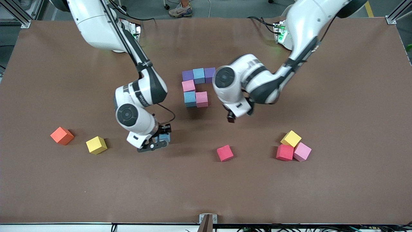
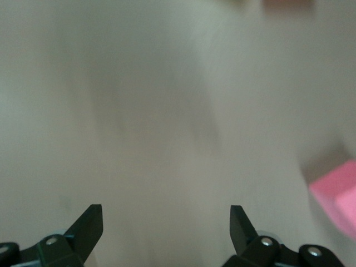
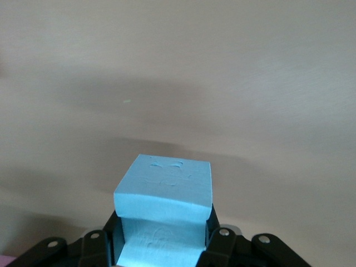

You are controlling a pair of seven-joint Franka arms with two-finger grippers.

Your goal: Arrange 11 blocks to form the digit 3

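Brown table (image 1: 64,193), right end effector (image 1: 160,139) gripping blue block (image 3: 164,214)

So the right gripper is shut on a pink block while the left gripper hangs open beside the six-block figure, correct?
Not quite: the right gripper is shut on a light blue block, as the right wrist view shows. The left gripper does hang open beside the six-block figure.

A light blue block (image 3: 164,217) sits clamped in the right end effector (image 3: 164,245), one black finger (image 3: 108,242) against each of its side faces. The block's faces carry shallow dents. Under it lies bare brown tabletop (image 3: 222,67), with the block's soft shadow falling just past it.
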